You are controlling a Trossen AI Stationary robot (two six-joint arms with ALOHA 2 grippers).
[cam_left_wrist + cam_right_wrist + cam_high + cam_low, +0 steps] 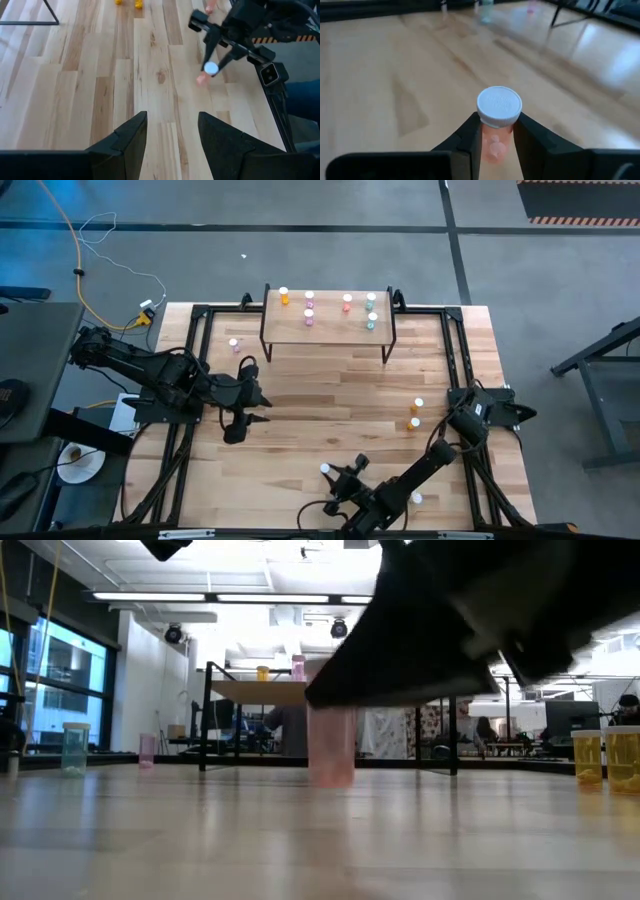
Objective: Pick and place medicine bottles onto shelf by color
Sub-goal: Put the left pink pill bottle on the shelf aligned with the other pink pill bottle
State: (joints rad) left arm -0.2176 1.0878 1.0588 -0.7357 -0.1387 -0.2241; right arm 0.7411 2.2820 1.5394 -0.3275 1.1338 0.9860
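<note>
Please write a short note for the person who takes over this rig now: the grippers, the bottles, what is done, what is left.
Right gripper: shut on a small pink bottle with white cap, low over the table's near edge.
Left gripper: open, empty, waiting at table left.
Done: six small bottles on the light-wood shelf.
Left: the held bottle, a pink bottle left of the shelf, two orange bottles at right, and one white-capped bottle by the right arm.
</note>
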